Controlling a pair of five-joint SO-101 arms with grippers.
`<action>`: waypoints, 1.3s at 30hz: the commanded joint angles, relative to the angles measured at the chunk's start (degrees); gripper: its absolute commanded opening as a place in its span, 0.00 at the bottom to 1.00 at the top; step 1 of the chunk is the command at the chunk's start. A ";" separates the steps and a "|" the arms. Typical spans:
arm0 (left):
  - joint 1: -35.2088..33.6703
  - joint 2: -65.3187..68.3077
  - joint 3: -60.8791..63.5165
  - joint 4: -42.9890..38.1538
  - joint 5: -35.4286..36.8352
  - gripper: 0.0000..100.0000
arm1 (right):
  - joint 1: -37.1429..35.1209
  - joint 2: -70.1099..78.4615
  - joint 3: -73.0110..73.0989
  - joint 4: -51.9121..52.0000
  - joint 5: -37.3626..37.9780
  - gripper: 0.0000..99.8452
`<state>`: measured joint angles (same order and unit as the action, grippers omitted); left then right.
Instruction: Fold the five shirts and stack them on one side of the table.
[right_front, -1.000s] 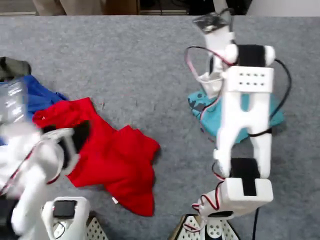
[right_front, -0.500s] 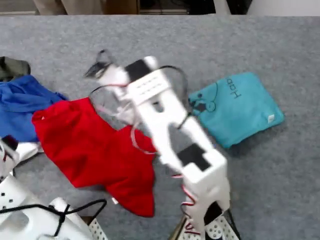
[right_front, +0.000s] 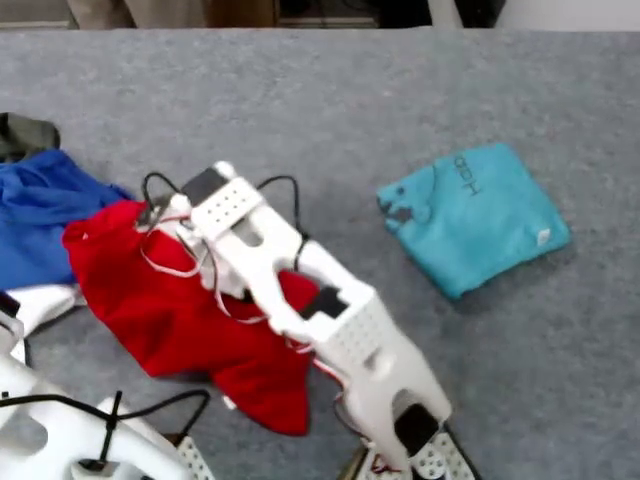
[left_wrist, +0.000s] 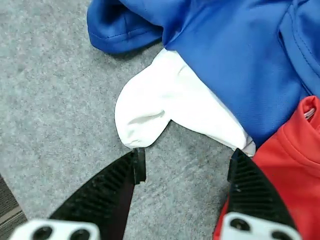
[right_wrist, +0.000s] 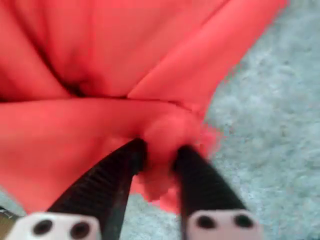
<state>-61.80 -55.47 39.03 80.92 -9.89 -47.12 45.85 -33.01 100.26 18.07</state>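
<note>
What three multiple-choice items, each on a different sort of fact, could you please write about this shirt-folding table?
1. Where is the folded teal shirt?
A. In a crumpled pile.
B. Alone on the table, apart from the other shirts.
C. In a gripper.

2. What colour is the cloth that the right gripper pinches?
A. Red.
B. White.
C. Blue.

3. How is the left gripper?
A. Shut on cloth.
B. Open, holding nothing.
C. Shut and empty.

Answers:
1 B, since bare grey table shows all around it.
2 A, since the red shirt bunches between its fingers.
3 B, since its fingers stand wide apart, with the table and the sleeve of a white shirt beyond them.
</note>
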 joint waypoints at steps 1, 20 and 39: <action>-0.09 0.04 -0.09 -0.97 -0.53 0.27 | 2.15 -0.40 -2.33 1.85 -0.53 0.02; 8.18 0.22 -0.26 -0.70 -0.35 0.27 | 27.38 -30.46 9.63 2.02 -4.04 0.00; 23.03 31.43 -12.13 0.62 2.73 0.27 | 46.90 -69.05 56.66 1.85 20.31 0.01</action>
<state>-39.30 -29.27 33.58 80.92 -8.22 -4.66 -18.42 19.91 101.05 33.10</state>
